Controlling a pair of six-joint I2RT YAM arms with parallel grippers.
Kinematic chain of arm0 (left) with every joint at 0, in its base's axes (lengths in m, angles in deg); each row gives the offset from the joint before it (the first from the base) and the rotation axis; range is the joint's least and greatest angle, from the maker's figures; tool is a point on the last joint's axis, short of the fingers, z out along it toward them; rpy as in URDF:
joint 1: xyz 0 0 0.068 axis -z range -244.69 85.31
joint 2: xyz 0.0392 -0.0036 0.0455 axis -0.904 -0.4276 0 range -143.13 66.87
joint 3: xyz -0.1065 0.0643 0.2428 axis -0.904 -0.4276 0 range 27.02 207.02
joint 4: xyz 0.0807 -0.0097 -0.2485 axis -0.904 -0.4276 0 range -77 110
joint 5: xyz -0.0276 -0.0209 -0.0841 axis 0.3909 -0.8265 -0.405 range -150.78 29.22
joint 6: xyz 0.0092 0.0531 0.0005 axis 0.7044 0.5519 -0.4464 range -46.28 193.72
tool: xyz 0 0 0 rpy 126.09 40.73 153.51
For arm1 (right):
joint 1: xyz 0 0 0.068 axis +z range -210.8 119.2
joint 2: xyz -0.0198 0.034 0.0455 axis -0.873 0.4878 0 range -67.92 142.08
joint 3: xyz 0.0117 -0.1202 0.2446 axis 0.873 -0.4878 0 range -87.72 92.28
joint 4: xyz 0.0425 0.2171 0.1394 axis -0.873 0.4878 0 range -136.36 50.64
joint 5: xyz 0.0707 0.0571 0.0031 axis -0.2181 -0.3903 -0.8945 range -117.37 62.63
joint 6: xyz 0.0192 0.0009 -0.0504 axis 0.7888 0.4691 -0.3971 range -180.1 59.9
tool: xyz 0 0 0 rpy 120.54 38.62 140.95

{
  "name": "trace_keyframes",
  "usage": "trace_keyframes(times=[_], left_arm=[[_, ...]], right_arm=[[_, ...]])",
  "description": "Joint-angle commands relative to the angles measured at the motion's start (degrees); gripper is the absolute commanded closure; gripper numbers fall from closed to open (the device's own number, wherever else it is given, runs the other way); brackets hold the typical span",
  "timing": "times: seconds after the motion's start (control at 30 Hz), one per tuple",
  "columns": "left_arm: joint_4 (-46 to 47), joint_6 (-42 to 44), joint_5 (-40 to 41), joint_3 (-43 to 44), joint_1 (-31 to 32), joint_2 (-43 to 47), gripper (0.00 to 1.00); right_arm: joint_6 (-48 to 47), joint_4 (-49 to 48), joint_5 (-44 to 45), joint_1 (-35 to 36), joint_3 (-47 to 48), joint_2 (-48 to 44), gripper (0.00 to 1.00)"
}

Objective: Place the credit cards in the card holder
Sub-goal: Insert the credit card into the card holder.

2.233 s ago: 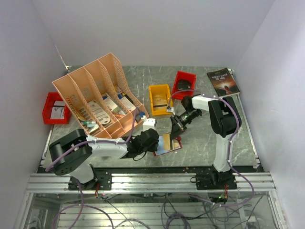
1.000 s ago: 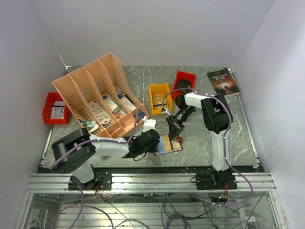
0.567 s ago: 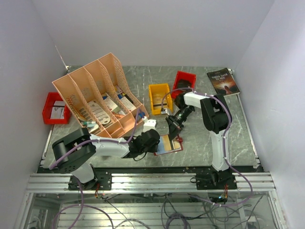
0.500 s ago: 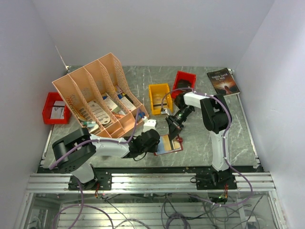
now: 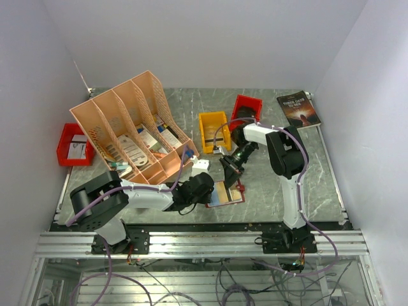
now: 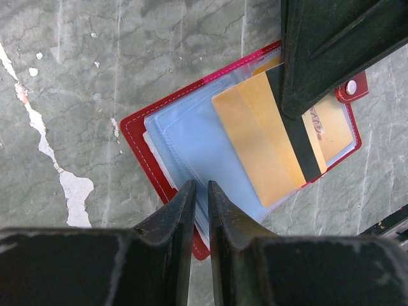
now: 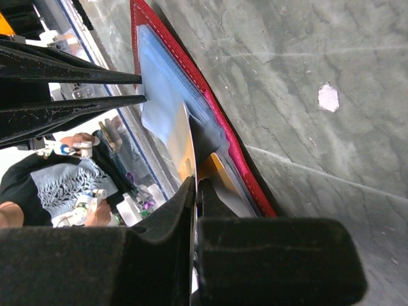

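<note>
Two hands meet at the red card holder (image 6: 148,141), which lies open on the desk (image 5: 268,191) near its front edge. The left hand (image 6: 200,191) has its fingers nearly together, not yet pinching the near edge of the holder's clear pockets. The right hand (image 7: 194,186) is clamped on an orange-yellow credit card (image 6: 264,143) with a black stripe, held tilted, its lower edge among those pockets.
</note>
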Motion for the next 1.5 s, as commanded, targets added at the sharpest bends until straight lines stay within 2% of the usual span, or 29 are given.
trace_keyframes(times=[0.0,0.37,0.53,0.67,0.83,0.9,0.93,1.2,1.47], left_arm=[[-0.34,0.95,0.28,0.97,-0.26,-1.55,0.75],[-0.01,1.37,0.32,0.88,-0.26,-0.67,0.74],[-0.73,0.93,0.74,0.41,-0.18,5.72,0.71],[2.61,-1.82,0.75,0.87,1.58,9.06,0.73],[-1.83,-9.83,6.83,9.7,8.11,1.34,0.78],[-5.22,-12.85,8.77,14.33,9.63,-3.32,0.89],[-7.41,-14.21,9.64,16.78,10.11,-5.6,0.91],[-31.5,-19.86,20.85,37.04,11.95,-19.92,0.93],[-40.6,-22.4,23.91,46.81,11.88,-28.82,0.92]], right_arm=[[0.74,-1.96,2.1,1.16,1.54,2.28,1.0],[1.43,-2.48,1.51,1.67,2.49,3.08,1.0],[1.66,-3.22,0.95,1.67,1.8,2.72,0.95],[1.82,-3.52,0.68,1.67,1.67,2.56,0.95],[2.1,-3.82,0.34,1.65,1.49,2.7,0.94],[2.14,-3.88,0.28,1.67,1.56,2.61,0.94],[2.18,-3.84,0.35,1.67,1.58,2.48,0.94],[2.35,-4.09,0.02,1.65,1.5,2.25,0.94],[2.14,-4.01,-0.14,1.66,1.67,2.51,0.94]])
